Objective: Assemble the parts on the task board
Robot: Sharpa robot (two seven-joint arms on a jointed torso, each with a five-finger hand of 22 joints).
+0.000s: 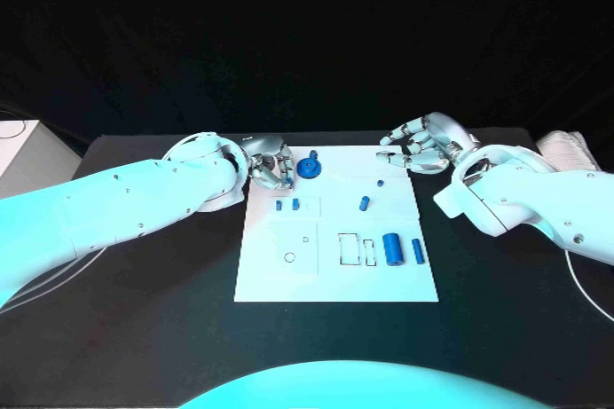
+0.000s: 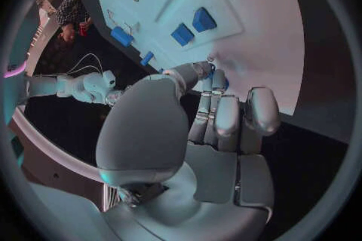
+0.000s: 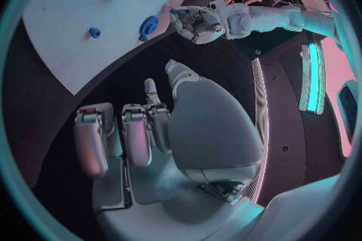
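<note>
A pale box stands off the black surface's far left corner. The left hand sits at the task board's far left corner, its fingers curled round a small blue part, just beside a blue round part that stands on the board there; in the left wrist view the fingertips close on a bit of blue right at the board's edge. Whether the hand truly grips the small part or only touches it, I cannot tell for sure, though the fingers are drawn together on it.

On the task board, two small blue blocks lie side by side in the left half, near the far edge. Nearer the middle a short blue peg lies on the board, and a smaller blue piece sits beyond it toward the far right corner. Along the right half, two blue cylinders lie parallel, just beside the rectangular cut-outs. A small round hole is in the left near quarter. The near part of the board is bare white.

The right hand hovers over the board's far right corner, fingers bent inward and holding nothing. A white folded cloth-like thing lies at the surface's far right edge.

Wide dark surface lies open on both sides of the board and along the near edge. No writing can be read.
</note>
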